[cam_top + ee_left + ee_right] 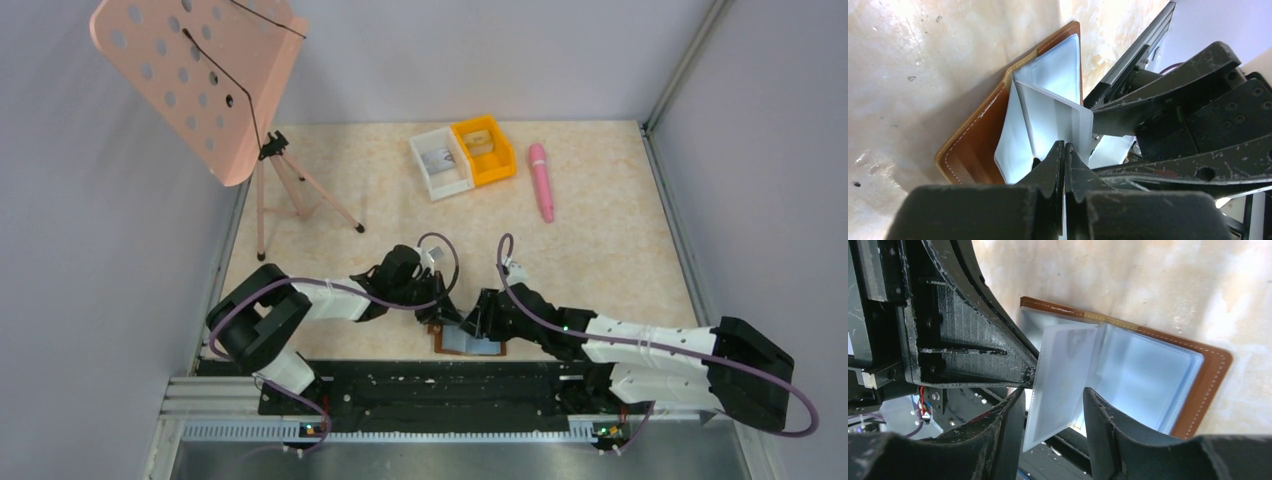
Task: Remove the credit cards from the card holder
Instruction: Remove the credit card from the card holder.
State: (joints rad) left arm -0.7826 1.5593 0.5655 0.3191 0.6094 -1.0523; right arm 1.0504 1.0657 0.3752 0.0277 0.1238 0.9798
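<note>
The card holder [468,342] is a brown leather wallet lying open at the table's near edge, with pale blue-grey plastic pockets [1143,377] inside. One pocket leaf [1063,375] stands up from it. My left gripper [1064,146] is shut on that leaf's edge, and a thin pale sheet shows between its jaws. My right gripper [1054,402] is open, one finger on each side of the raised leaf's free end, with gaps showing. The credit cards are hidden: I cannot tell them from the frosted pockets. In the top view both grippers [440,305] [478,318] meet over the wallet.
A white bin [441,160] and an orange bin [484,150] stand side by side at the back, with a pink pen [541,180] to their right. A pink perforated music stand [200,80] on a tripod fills the back left. The black base rail [400,395] runs just in front of the wallet.
</note>
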